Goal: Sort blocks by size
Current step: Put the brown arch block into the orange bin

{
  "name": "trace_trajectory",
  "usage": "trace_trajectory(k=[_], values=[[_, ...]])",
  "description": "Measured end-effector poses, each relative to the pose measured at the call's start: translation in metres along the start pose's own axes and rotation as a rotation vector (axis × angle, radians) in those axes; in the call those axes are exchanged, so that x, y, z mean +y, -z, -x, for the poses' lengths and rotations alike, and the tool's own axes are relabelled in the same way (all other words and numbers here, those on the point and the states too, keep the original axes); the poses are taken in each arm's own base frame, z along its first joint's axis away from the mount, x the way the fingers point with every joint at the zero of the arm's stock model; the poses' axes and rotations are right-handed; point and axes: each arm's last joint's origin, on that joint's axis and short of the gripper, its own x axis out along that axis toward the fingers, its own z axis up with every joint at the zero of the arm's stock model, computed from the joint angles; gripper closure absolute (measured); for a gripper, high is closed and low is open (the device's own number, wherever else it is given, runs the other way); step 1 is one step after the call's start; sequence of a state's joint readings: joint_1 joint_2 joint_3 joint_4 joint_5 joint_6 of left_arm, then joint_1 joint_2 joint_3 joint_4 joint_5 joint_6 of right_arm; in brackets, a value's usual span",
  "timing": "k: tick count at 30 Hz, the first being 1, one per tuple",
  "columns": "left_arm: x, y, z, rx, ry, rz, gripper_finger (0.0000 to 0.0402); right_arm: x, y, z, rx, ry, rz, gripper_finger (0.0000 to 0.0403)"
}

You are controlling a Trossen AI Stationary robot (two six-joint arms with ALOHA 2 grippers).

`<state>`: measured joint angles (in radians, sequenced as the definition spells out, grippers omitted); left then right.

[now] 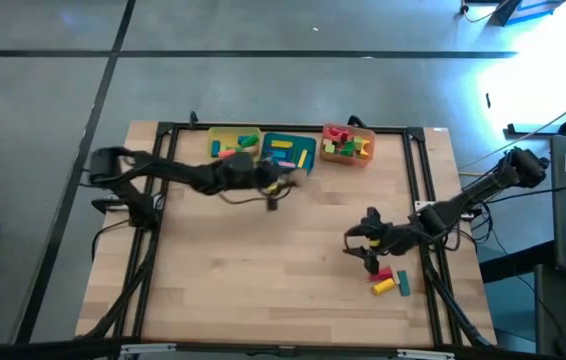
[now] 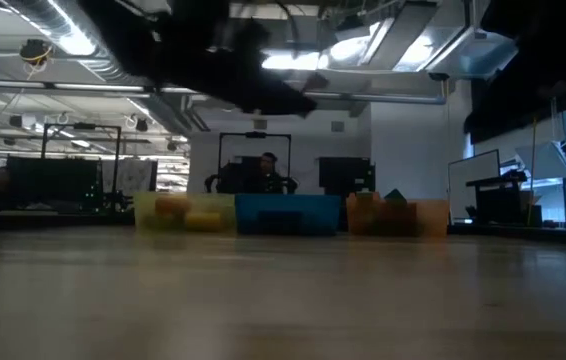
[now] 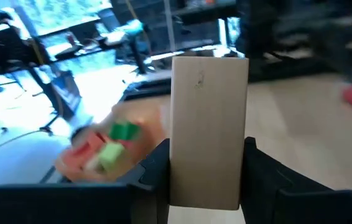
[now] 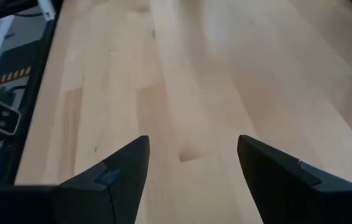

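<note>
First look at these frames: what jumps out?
The tan rectangular wooden block fills the left wrist view, clamped between the left gripper fingers near the teal tray. Yellow, teal and orange trays of bright blocks line the table's far edge. The right gripper hangs open beside three loose blocks.

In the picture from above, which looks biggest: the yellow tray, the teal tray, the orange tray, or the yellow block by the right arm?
1. Teal tray, yellow tray and orange tray: they look about alike, so I won't rank them.
2. Yellow block: clearly smallest.
</note>
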<state>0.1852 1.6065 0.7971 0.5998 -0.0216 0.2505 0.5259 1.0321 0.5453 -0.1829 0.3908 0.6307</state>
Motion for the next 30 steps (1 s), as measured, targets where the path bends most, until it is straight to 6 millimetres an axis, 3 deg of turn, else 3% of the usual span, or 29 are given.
trace_trajectory(k=[6, 11, 15, 22, 30], values=[[0.038, -0.008, -0.072, -0.033, -0.098, 0.021, 0.028, 0.002, 0.001, 0.001, 0.005, -0.015, 0.017, 0.0157], [0.066, -0.002, -0.132, -0.055, -0.156, 0.05, 0.0279, 0.003, 0.002, 0.001, 0.04, -0.059, 0.014, 0.0157], [0.081, 0.004, -0.169, -0.079, -0.156, 0.129, 0.0278, 0.007, 0.005, 0.002, 0.127, -0.178, 0.014, 0.0157], [0.083, 0.02, -0.213, -0.105, -0.143, 0.196, 0.0278, 0.012, 0.008, 0.004, 0.266, -0.352, -0.032, 0.0157], [0.079, 0.049, -0.234, -0.074, -0.151, 0.188, 0.0275, 0.012, 0.008, 0.004, 0.275, -0.36, -0.037, 0.0157]])
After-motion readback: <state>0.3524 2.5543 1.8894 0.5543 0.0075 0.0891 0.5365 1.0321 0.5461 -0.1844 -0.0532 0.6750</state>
